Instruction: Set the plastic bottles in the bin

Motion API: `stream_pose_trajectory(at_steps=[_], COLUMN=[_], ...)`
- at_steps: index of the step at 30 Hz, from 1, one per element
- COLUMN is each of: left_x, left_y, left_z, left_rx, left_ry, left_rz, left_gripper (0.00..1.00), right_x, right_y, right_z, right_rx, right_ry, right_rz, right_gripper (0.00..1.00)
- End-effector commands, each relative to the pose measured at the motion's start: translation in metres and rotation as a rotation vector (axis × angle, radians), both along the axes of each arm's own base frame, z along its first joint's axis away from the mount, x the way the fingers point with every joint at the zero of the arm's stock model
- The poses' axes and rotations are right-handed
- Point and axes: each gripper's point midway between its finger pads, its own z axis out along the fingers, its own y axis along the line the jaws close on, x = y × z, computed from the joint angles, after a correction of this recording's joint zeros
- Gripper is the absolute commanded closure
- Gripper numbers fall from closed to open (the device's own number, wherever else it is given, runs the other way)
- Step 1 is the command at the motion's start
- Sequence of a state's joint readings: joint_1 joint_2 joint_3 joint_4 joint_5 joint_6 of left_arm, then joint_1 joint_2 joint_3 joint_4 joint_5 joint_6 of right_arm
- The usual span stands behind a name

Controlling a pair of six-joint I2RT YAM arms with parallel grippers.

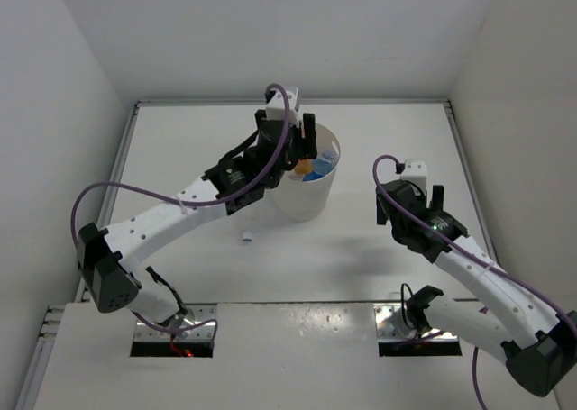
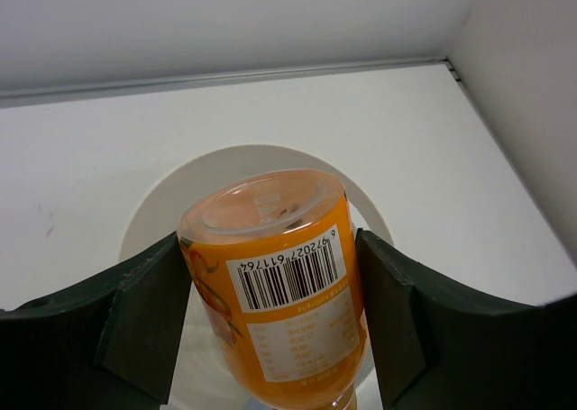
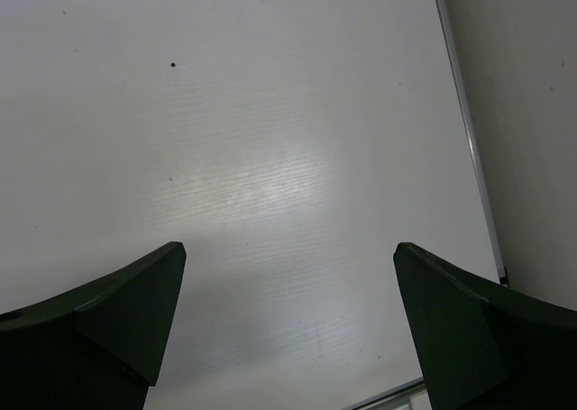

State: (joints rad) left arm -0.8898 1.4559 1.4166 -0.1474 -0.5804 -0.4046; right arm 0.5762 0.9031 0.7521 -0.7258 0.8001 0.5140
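Orange bottle (image 2: 270,284) clamped by left gripper (image 2: 268,248) over bin (image 2: 153,212); right gripper (image 3: 288,257), at bin's 3 o'clock, spread empty. Rim could be clipped if released off-centre.

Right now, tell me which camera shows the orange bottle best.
Left wrist: the orange bottle fills the frame, barcode legible, held over the bin. Top view shows only an orange speck; right wrist shows none.

A white counter (image 1: 180,149) is lying between white walls (image 1: 54,50), with a grey seam (image 1: 288,101) running along its far edge. 1 tiny white-and-blue piece (image 1: 246,238), too small to identify, is sitting left of centre. 2 rectangular cut-outs (image 1: 176,336) are showing metal at the near edge. A dark speck (image 3: 172,65) is marking the surface.
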Motion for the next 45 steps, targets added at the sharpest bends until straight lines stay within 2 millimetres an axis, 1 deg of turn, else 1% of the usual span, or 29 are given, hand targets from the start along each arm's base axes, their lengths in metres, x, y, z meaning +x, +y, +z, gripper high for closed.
stream_pose_trajectory(at_steps=[1, 3, 4, 5, 7, 8, 11, 12, 13, 14, 17, 18, 19, 20, 21, 22, 23, 24, 25, 27, 28, 29, 32, 33, 35, 36, 39, 41, 45], left_x=[0.007, 0.014, 0.016, 0.016, 0.019, 0.019, 0.019, 0.02, 0.021, 0.018, 0.017, 0.005, 0.002, 0.004, 0.002, -0.007, -0.006, -0.009, -0.014, -0.016, -0.016, -0.016, -0.007, -0.005, 0.006, 0.004, 0.006, 0.011, 0.007], left_y=[0.017, 0.021, 0.019, 0.02, 0.016, 0.016, 0.016, 0.02, 0.031, 0.047, 0.101, 0.123, 0.137, 0.161, 0.165, 0.179, 0.191, 0.193, 0.196, 0.198, 0.207, 0.202, 0.199, 0.188, 0.185, 0.171, 0.165, 0.165, 0.164], left_z=[0.026, 0.022, 0.022, 0.023, 0.015, 0.019, 0.019, 0.022, 0.025, 0.039, 0.055, 0.06, 0.056, 0.055, 0.026, 0.026, -0.003, -0.013, -0.037, -0.062, -0.076, -0.103, -0.133, -0.153, -0.167, -0.188, -0.209, -0.204, -0.219], left_rx=[-0.035, -0.018, -0.018, -0.006, 0.021, 0.014, 0.014, 0.018, 0.02, 0.002, -0.058, -0.089, -0.101, -0.119, -0.09, -0.107, -0.076, -0.064, -0.039, -0.031, -0.038, -0.058, -0.09, -0.088, -0.118, -0.126, -0.142, -0.128, -0.092], left_ry=[-0.068, -0.062, -0.062, -0.062, -0.04, -0.045, -0.045, -0.047, -0.05, -0.075, -0.086, -0.097, -0.095, -0.11, -0.072, -0.083, -0.045, -0.032, 0.007, 0.066, 0.102, 0.169, 0.244, 0.314, 0.355, 0.436, 0.51, 0.475, 0.492], left_rz=[0.068, 0.074, 0.074, 0.073, 0.072, 0.073, 0.073, 0.097, 0.128, 0.191, 0.338, 0.353, 0.365, 0.398, 0.353, 0.346, 0.359, 0.36, 0.342, 0.326, 0.348, 0.317, 0.273, 0.208, 0.159, 0.067, 0.005, -0.007, -0.04], left_gripper=[0.27, 0.27, 0.24, 0.2, 0.13, 0.03, 0.0, 0.0, 0.0, 0.0, 0.0, 0.0, 0.0, 0.0, 0.0, 0.0, 0.0, 0.0, 0.0, 0.0, 0.0, 0.0, 0.0, 0.0, 0.0, 0.0, 0.0, 0.0, 0.0], right_x=[0.007, 0.007, 0.007, 0.007, 0.007, 0.007, 0.007, 0.007, 0.007, 0.007, 0.007, 0.007, 0.007, 0.007, 0.007, 0.007, 0.007, 0.007, 0.008, 0.008, 0.008, 0.008, 0.008, 0.008, 0.008, 0.008, 0.007, 0.007, 0.007], right_y=[0.003, 0.003, 0.003, 0.003, 0.003, 0.003, 0.003, 0.003, 0.003, 0.003, 0.003, 0.003, 0.004, 0.004, 0.004, 0.004, 0.004, 0.004, 0.005, 0.005, 0.005, 0.005, 0.006, 0.006, 0.006, 0.006, 0.008, 0.01, 0.01], right_z=[0.014, 0.014, 0.014, 0.014, 0.014, 0.014, 0.014, 0.014, 0.015, 0.015, 0.015, 0.015, 0.015, 0.015, 0.015, 0.015, 0.015, 0.015, 0.016, 0.018, 0.018, 0.018, 0.017, 0.017, 0.017, 0.017, 0.016, 0.016, 0.016], right_rx=[0.026, 0.026, 0.026, 0.026, 0.026, 0.026, 0.026, 0.026, 0.031, 0.031, 0.031, 0.031, 0.037, 0.037, 0.037, 0.037, 0.029, 0.029, 0.034, 0.039, 0.039, 0.039, 0.044, 0.044, 0.044, 0.044, 0.051, 0.052, 0.044], right_ry=[-0.049, -0.049, -0.049, -0.049, -0.049, -0.049, -0.049, -0.049, -0.057, -0.057, -0.057, -0.057, -0.053, -0.053, -0.053, -0.053, -0.05, -0.05, -0.057, -0.065, -0.065, -0.065, -0.062, -0.062, -0.062, -0.062, -0.057, -0.057, -0.054], right_rz=[0.004, 0.004, 0.004, 0.004, 0.004, 0.004, 0.004, 0.004, 0.004, 0.004, 0.004, 0.004, 0.01, 0.01, 0.01, 0.01, 0.015, 0.016, 0.016, 0.016, 0.016, 0.016, 0.022, 0.022, 0.022, 0.022, 0.029, 0.038, 0.043], right_gripper=[0.0, 0.0, 0.0, 0.0, 0.0, 0.0, 0.0, 0.0, 0.0, 0.0, 0.0, 0.0, 0.0, 0.0, 0.0, 0.0, 0.0, 0.0, 0.0, 0.0, 0.0, 0.0, 0.0, 0.0, 0.0, 0.0, 0.0, 0.0, 0.0])
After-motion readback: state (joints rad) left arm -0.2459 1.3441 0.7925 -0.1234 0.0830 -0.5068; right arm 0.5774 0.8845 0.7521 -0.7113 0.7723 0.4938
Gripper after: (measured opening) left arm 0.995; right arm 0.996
